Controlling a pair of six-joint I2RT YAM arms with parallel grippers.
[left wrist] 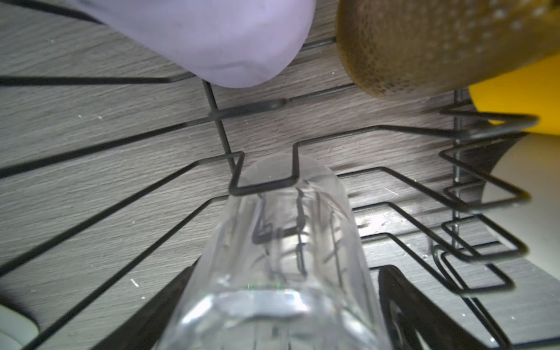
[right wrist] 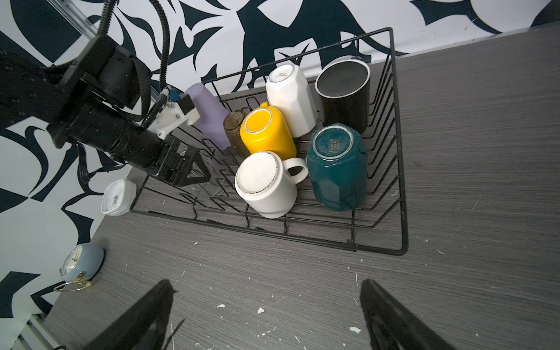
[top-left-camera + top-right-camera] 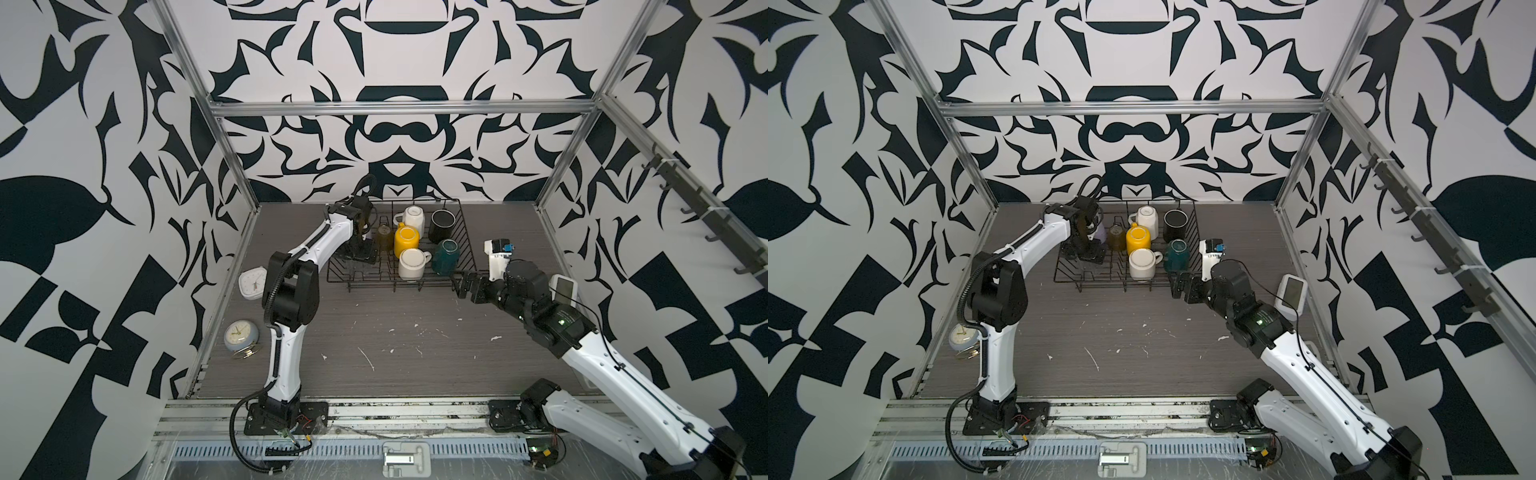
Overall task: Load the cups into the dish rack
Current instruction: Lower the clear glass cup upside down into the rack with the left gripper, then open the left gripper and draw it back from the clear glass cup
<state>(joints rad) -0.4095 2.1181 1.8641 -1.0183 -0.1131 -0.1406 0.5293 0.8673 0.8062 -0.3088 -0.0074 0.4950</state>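
Observation:
The black wire dish rack stands at the back of the table. Upside down in it are a yellow mug, two white mugs, a black mug, a teal mug, an amber glass and a lilac tumbler. My left gripper is down in the rack's left end, open around a clear glass, with a gap at one finger. My right gripper hangs open and empty off the rack's front right corner.
A white square clock and a blue round clock sit along the left wall. A white device leans by the right wall behind my right arm. White flecks dot the grey table in front of the rack.

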